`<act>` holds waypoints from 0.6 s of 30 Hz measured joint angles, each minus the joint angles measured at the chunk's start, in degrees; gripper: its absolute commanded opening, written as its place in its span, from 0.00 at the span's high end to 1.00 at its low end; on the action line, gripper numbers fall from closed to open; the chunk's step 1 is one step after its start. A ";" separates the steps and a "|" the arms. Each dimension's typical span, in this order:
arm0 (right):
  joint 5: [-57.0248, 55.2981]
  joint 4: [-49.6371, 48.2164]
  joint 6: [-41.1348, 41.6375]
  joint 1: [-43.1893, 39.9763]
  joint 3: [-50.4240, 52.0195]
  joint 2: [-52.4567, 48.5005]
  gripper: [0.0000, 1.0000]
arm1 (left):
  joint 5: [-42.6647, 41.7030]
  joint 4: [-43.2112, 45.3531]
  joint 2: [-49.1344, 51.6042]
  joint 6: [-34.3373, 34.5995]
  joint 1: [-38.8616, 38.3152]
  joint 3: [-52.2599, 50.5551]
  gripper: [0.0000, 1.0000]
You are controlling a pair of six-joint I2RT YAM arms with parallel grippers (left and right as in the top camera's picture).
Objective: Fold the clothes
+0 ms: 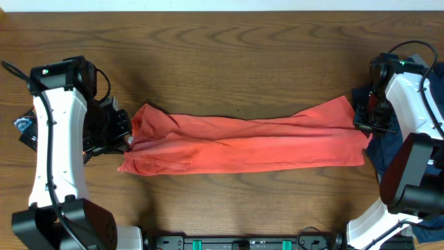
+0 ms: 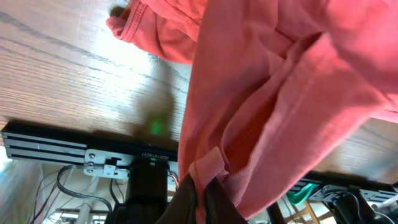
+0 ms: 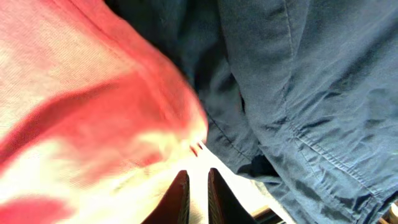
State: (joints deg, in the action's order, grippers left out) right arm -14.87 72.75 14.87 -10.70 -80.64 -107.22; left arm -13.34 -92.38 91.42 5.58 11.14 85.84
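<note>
Overhead, the coral-red T-shirt [image 1: 243, 144] lies stretched in a long band across the table [image 1: 222, 48] between the 2 arms. The left gripper [image 2: 202, 183] is clamped tight on its edge. The right gripper [image 3: 198, 186] has its jaws a sliver apart, at the shirt's right end, beside the navy garments [image 3: 311, 93].

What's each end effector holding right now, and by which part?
The left end effector pinches the coral-red T-shirt by its bunched left end. The right end effector sits at its right edge; a grip cannot be told.
</note>
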 measured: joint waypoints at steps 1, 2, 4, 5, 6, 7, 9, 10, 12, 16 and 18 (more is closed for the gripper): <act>-0.09 0.22 -0.04 0.00 0.00 0.00 0.87 | 0.00 0.00 -0.02 0.13 -0.02 -0.48 0.94; -0.15 0.44 -0.04 0.00 0.00 0.00 0.87 | 0.02 0.00 -0.02 0.15 -0.15 -1.25 0.94; -0.17 0.55 -0.04 0.00 0.02 0.00 0.88 | 0.00 0.00 -0.02 0.20 -0.48 -3.02 0.94; -0.17 0.55 -0.04 0.00 0.02 0.00 0.89 | 0.02 0.00 -0.02 0.20 -0.87 -4.11 0.94; -0.15 0.52 -0.07 0.00 0.02 0.00 0.90 | 0.02 0.00 -0.02 0.20 -1.29 -5.03 0.94; -0.07 0.46 -0.09 0.00 0.02 0.00 0.90 | 0.02 0.00 -0.02 0.20 -1.75 -5.90 0.94; 0.83 0.28 -0.59 0.00 0.04 0.00 0.90 | 0.02 0.00 -0.02 0.22 -2.62 -7.15 0.94; 1.90 0.24 -1.22 0.00 0.02 0.00 0.90 | 0.02 0.00 -0.02 0.26 -2.97 -7.50 0.94; 4.22 0.15 -2.47 0.00 0.04 0.00 0.90 | 0.02 0.00 -0.02 0.39 -3.80 -7.69 0.94; 8.55 0.07 -4.61 0.00 0.15 0.00 0.91 | 0.02 0.00 -0.02 0.68 -5.38 -7.69 0.94; 10.12 0.04 -5.14 0.00 0.72 0.00 0.91 | 0.04 0.00 -0.04 0.98 -6.29 -7.69 0.94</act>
State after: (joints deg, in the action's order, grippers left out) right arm -4.75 72.79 9.74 -10.70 -79.92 -107.22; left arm -13.30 -92.38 91.37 6.57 4.84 78.15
